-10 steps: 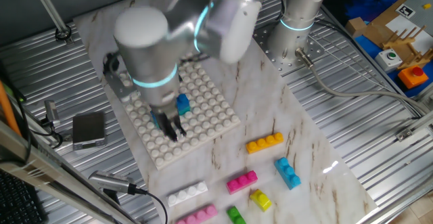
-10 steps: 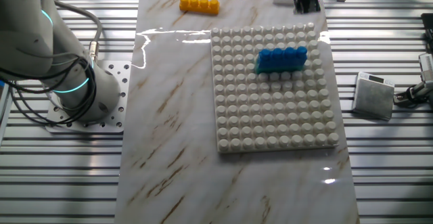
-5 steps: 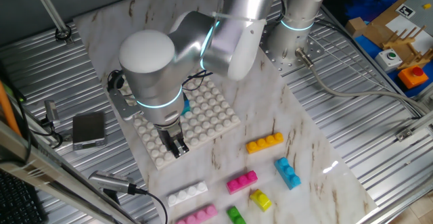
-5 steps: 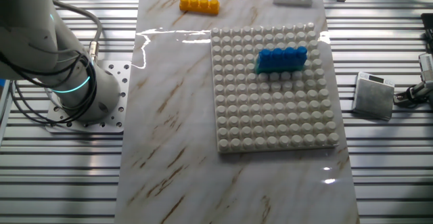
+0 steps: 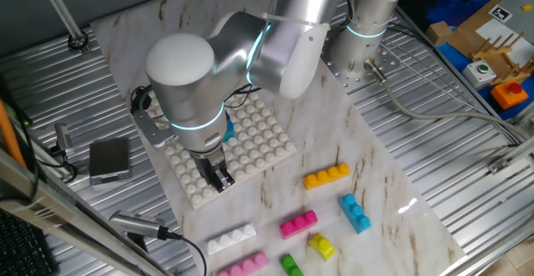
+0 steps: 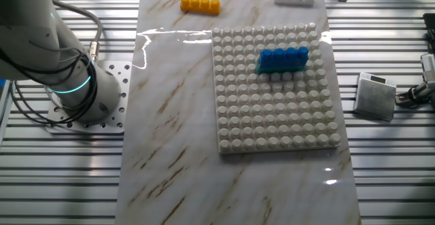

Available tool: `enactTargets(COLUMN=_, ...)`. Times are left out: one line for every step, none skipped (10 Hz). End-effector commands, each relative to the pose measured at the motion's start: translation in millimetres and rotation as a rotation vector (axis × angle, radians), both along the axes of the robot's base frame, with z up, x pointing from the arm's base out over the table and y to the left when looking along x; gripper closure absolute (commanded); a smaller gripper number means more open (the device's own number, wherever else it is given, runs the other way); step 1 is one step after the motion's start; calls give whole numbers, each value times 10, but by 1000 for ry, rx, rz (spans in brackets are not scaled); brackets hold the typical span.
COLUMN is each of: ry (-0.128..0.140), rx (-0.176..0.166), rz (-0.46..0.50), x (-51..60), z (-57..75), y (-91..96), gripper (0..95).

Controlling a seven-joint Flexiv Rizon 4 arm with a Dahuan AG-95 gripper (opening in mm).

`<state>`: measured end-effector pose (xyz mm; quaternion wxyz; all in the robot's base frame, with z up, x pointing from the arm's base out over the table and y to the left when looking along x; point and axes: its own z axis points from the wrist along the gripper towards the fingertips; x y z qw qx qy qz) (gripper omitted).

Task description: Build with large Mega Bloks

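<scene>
A marble-patterned board [image 6: 177, 136] lies on a ribbed metal table [image 6: 394, 184].

Things sitting around the marble board

A white studded baseplate [image 6: 275, 92] is lying on the marble board [image 6: 170, 130], which is resting on a ribbed metal table [image 6: 394, 184]. A small grey box [image 6: 376, 96] is sitting just beside the baseplate's edge. In the far corner a cardboard tray [image 5: 480, 38] is holding an orange piece [image 5: 509, 92] and a white unit with a green button [image 5: 482, 72]
</scene>
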<state>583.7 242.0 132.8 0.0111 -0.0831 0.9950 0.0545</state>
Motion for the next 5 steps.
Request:
enactTargets(ry=1, rx=-1, rz=-3, x=-9, z=7, y=-4, gripper=950)
enactTargets(ry=-3, rx=6, rz=-4, x=23, z=-31, y=33, gripper=950)
enactTargets(ry=-10, rx=17, rz=-15, x=66, z=-96, y=106, gripper=950)
enactTargets(ry=-15, rx=29, rz=-28, x=104, z=-160, y=185, gripper=950)
enactTargets(ry=-14, rx=35, rz=-44, x=155, z=-246, y=280, gripper=950)
